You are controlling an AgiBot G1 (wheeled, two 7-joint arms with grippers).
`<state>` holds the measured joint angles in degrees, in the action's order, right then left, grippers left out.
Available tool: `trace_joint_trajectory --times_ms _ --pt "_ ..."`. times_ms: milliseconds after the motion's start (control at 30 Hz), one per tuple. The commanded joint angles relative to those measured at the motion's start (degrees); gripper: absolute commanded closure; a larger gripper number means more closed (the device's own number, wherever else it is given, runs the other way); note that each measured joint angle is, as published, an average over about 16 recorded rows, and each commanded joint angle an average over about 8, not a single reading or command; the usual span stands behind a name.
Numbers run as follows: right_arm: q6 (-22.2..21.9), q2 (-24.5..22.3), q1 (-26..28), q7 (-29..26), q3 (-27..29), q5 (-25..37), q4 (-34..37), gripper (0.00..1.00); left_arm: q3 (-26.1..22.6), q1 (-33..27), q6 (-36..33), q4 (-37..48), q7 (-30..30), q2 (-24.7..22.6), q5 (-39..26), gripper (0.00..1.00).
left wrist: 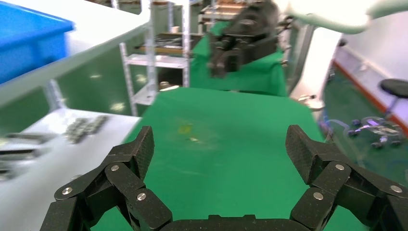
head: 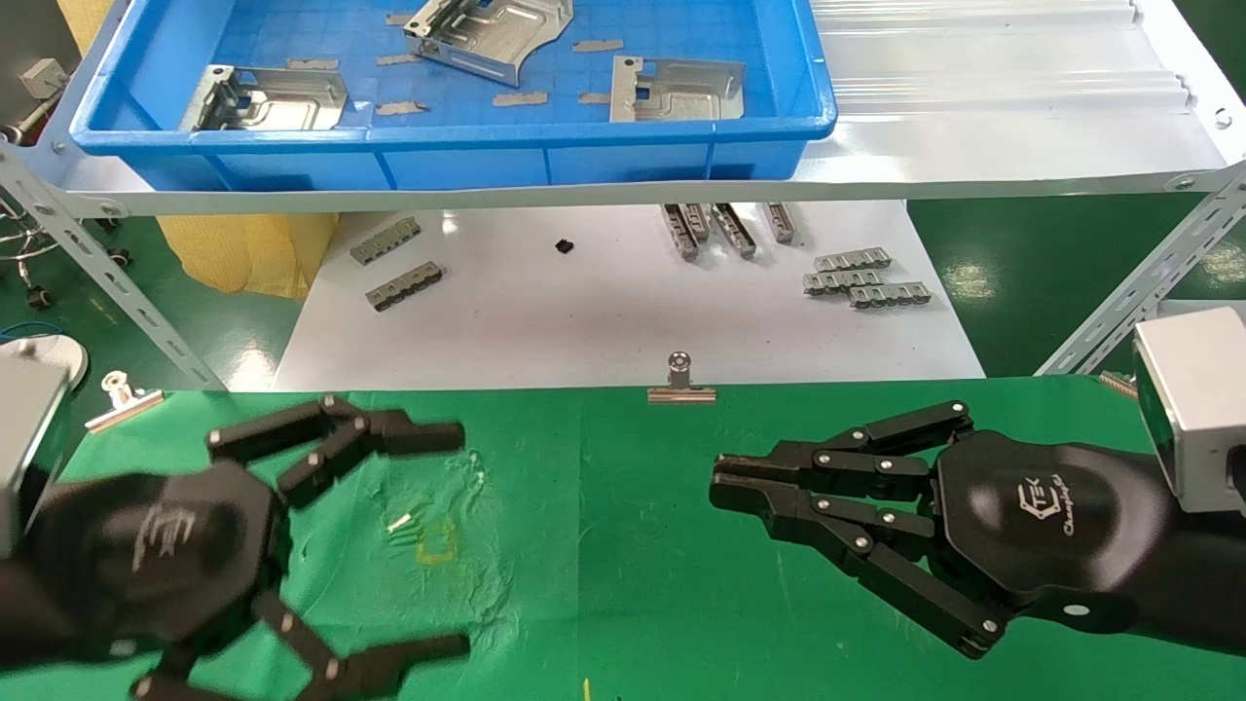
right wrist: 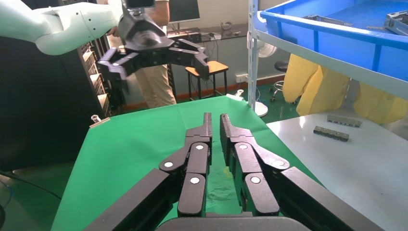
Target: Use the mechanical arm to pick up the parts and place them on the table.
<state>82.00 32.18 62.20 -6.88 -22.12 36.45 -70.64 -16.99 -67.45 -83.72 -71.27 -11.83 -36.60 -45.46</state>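
Three shiny silver parts lie in the blue tray on the upper shelf: one at the left, one at the back, one at the right. Both mechanical arms hover high over the green table, well short of the tray. My left gripper is open wide and holds nothing; the yellow square outline lies between its fingers. The wrist view shows the same spread gripper over bare cloth. My right gripper points left with its fingers together and empty, as its own wrist view also shows.
A white board behind the table carries grey comb-like strips and a small black piece. Binder clips hold the cloth's far edge. Slanted shelf struts stand at both sides. A yellow bag sits at the left.
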Motion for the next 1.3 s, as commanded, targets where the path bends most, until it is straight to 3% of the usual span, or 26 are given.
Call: trace_joint_trajectory --times_ms 33,233,433,733,767,1000,1033,1300 --pt "0.0 0.0 0.0 0.0 0.0 0.0 0.0 1.0 -0.07 -1.13 0.51 -0.09 -0.3 -0.01 -0.73 0.0" --pt "0.0 0.0 0.0 0.0 0.0 0.0 0.0 1.0 -3.34 -15.25 4.2 10.08 -1.8 -6.28 -9.28 0.0" --pt "0.0 0.0 0.0 0.0 0.0 0.0 0.0 1.0 -7.35 -30.14 10.63 29.59 0.26 -16.56 -18.71 0.0" --pt "0.0 0.0 0.0 0.0 0.0 0.0 0.0 1.0 -10.86 -43.81 33.36 56.62 5.36 -31.84 -28.65 0.0" --pt "0.0 0.0 0.0 0.0 0.0 0.0 0.0 0.89 -11.07 -44.56 35.53 58.53 5.69 -33.13 -29.19 0.06" --pt "0.0 0.0 0.0 0.0 0.0 0.0 0.0 0.01 -11.68 -46.95 44.62 66.62 6.86 -38.98 -30.6 0.94" --pt "0.0 0.0 0.0 0.0 0.0 0.0 0.0 0.0 -11.66 -47.01 45.34 67.14 6.92 -39.41 -30.58 1.0" --pt "0.0 0.0 0.0 0.0 0.0 0.0 0.0 0.0 -11.3 -46.72 47.91 68.23 7.13 -40.6 -29.78 1.0"
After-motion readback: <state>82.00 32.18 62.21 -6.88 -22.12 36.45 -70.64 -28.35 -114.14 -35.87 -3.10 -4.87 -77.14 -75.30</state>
